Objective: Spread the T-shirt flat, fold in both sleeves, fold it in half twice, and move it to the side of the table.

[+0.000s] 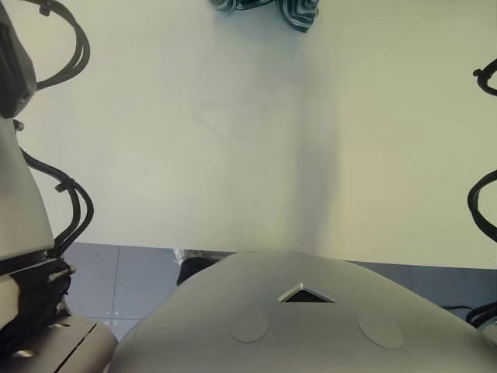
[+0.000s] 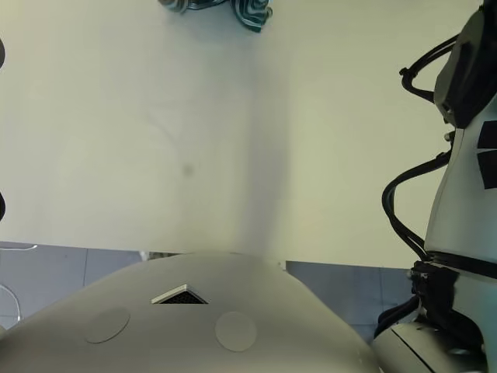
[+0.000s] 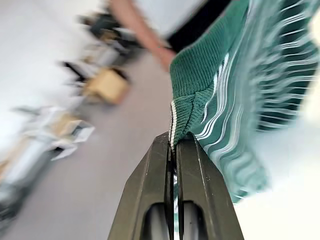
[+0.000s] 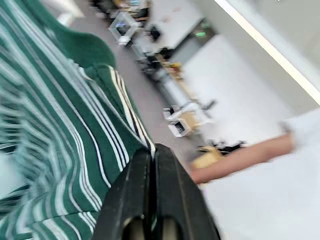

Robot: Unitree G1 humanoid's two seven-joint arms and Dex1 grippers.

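Pale worktop [image 1: 233,140] has the green striped T-shirt [image 1: 293,11] held up in the air above it, the left hand [image 3: 173,139] pinched shut on its ribbed trim and the right hand [image 4: 151,149] clamped on a striped hem, and such light, limp knit seems best held by its edges.

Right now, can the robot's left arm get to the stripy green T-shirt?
Yes, it looks that way: the left claw is shut on a ribbed edge of the T-shirt, so nothing stands between them.
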